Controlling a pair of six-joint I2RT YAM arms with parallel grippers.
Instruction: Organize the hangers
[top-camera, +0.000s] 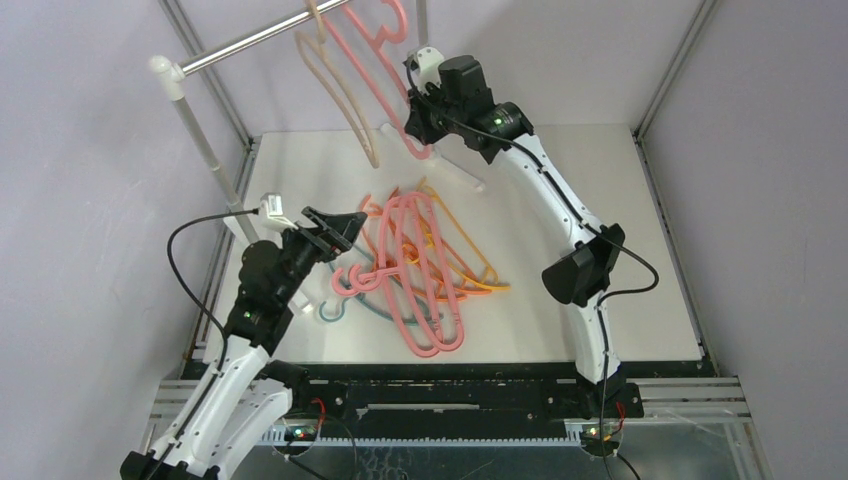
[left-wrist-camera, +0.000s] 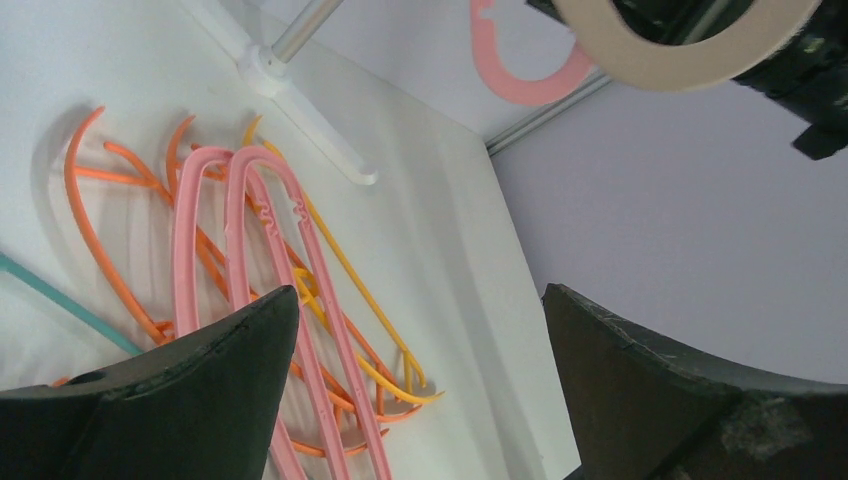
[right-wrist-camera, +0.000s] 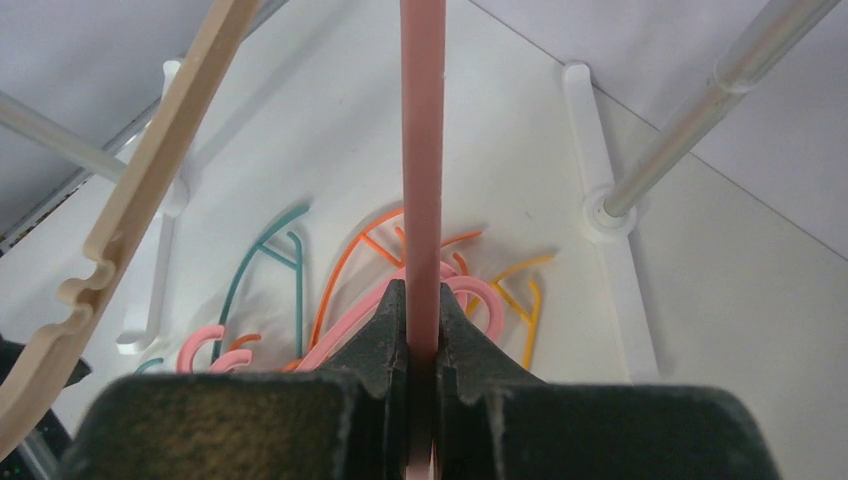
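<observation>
A heap of pink hangers, orange ones and a teal one lies mid-table. A beige hanger hangs on the silver rail. My right gripper is shut on a pink hanger raised at the rail; the wrist view shows its bar pinched between the fingers, gripper. My left gripper is open and empty, just left of the heap; its wrist view shows the pink hangers and orange ones beneath.
The rail's white post stands at the left, the right post's white foot lies behind the heap. Metal frame bars and grey walls surround the white table. The right post shows in the right wrist view.
</observation>
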